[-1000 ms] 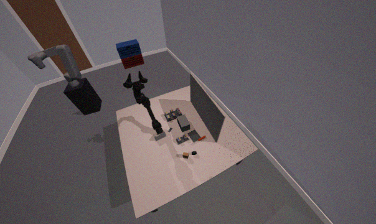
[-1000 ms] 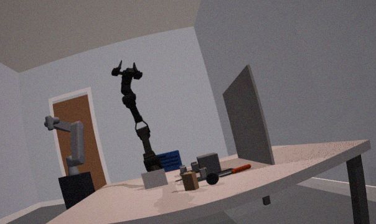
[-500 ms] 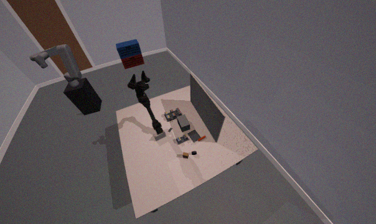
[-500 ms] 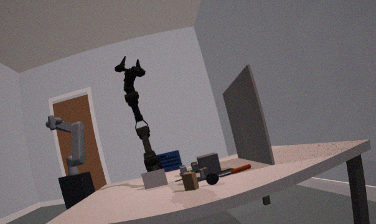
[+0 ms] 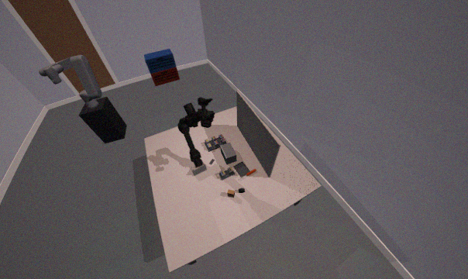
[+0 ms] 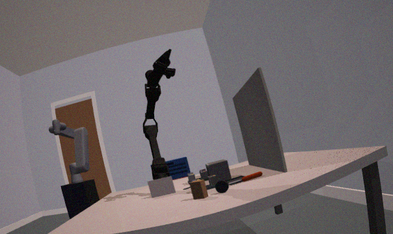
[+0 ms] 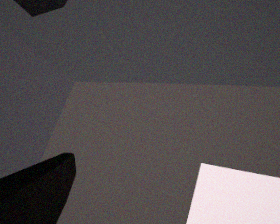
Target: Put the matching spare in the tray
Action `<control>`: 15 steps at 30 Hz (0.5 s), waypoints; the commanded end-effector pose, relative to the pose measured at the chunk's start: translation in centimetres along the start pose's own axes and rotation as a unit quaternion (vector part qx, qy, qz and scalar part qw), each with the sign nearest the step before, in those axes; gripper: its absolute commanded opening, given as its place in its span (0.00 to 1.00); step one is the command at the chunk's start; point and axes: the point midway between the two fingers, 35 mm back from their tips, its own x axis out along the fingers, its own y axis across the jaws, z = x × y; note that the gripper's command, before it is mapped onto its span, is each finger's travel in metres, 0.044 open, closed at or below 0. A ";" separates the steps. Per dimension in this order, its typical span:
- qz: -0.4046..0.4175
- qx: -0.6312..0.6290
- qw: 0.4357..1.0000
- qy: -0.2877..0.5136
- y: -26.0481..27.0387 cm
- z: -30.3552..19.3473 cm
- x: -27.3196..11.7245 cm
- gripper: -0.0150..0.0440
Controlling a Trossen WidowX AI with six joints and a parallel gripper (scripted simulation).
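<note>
My gripper (image 7: 180, 168) is open and empty, its fingers wide apart in the wrist view. It is high above the table, at the top of the raised black arm (image 5: 188, 141) (image 6: 152, 107). A dark board with several small units (image 5: 215, 142) lies behind the grey box. A smaller dark board (image 5: 226, 173) with small parts lies in front. A flat dark square (image 5: 242, 169), which looks like the tray, lies right of it. Which part is the mounted unit I cannot tell. No printed code is readable.
A grey box (image 5: 228, 153) (image 6: 218, 170) stands between the boards and a tall grey panel (image 5: 257, 136) (image 6: 258, 120). An orange-handled tool (image 5: 251, 172) (image 6: 252, 176), a tan block (image 5: 231, 193) (image 6: 199, 189) and a black round object (image 5: 241, 190) (image 6: 222, 186) are nearer the front.
</note>
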 end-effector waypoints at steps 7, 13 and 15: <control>0.199 0.270 0.925 -0.180 6.3 15.8 2.7 1.00; 0.351 0.387 0.816 -0.246 8.8 25.5 0.7 1.00; 0.405 0.416 0.772 -0.257 9.4 28.5 -0.6 1.00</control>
